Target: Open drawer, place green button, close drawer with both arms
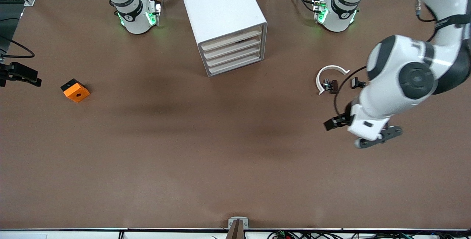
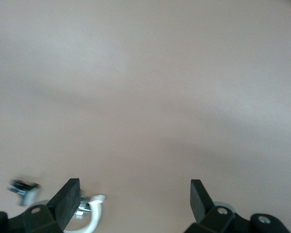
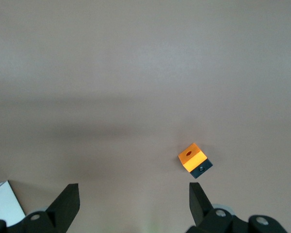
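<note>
The white cabinet (image 1: 222, 20) is standing between the arm bases, all four drawers (image 1: 232, 50) sitting flush and shut. The left gripper (image 2: 135, 204) is hovering with fingers spread wide and empty over bare table, near the white curved strip (image 1: 330, 77). The right gripper (image 3: 134, 204) is hanging wide and empty, the orange block (image 1: 75, 90) lying near it. The button cannot be told apart among the small parts beside the strip.

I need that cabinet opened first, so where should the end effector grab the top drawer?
Grip the top drawer by the upper lip of its beige front, coming from the front-camera side. All four fronts sit flush and closed, no handle shows, and the dark gap above it is probably the only purchase.
</note>
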Available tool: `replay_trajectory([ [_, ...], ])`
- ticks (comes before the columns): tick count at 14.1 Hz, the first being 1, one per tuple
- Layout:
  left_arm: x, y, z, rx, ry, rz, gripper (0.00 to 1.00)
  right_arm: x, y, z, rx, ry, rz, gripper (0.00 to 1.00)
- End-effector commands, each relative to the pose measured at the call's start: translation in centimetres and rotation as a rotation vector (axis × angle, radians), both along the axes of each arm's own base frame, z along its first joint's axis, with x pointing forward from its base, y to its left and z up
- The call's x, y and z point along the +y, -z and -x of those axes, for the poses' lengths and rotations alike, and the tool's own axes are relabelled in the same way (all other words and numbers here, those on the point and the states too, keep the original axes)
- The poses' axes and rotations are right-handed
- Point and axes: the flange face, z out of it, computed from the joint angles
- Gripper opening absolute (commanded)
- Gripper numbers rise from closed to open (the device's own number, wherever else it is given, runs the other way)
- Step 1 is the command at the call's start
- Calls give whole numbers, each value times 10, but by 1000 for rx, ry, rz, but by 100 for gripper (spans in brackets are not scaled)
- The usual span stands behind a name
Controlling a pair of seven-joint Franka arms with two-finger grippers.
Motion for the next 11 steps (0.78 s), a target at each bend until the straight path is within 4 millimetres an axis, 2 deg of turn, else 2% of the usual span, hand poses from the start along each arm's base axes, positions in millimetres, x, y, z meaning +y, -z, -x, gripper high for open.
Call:
replay_trajectory([
  [1, 23, -40, 19, -2, 80, -30, 100, -2, -20, 16, -26, 22, -15, 100],
  [3, 49, -61, 26, -3, 132, -36, 100, -1, -27, 23, -37, 21, -18, 100],
  [5, 71, -85, 40, 5, 224, -45, 100, -2, -25, 34, -43, 24, -39, 100],
  [6, 74, -98, 48, -8, 264, -51, 100, -5, -23, 41, -46, 32, -58, 100],
  [8, 88, -124, 78, -20, 273, -55, 100, -7, -21, 52, -60, 37, -60, 100],
  [9, 88, -131, 93, -23, 275, -32, 100, -7, -20, 54, -60, 35, -61, 100],
  [10, 98, -141, 107, -32, 263, -25, 100, -7, -21, 54, -62, 35, -61, 100],
  [11, 100, -149, 128, -36, 286, -30, 100, -7, -21, 54, -62, 31, -61, 100],
])
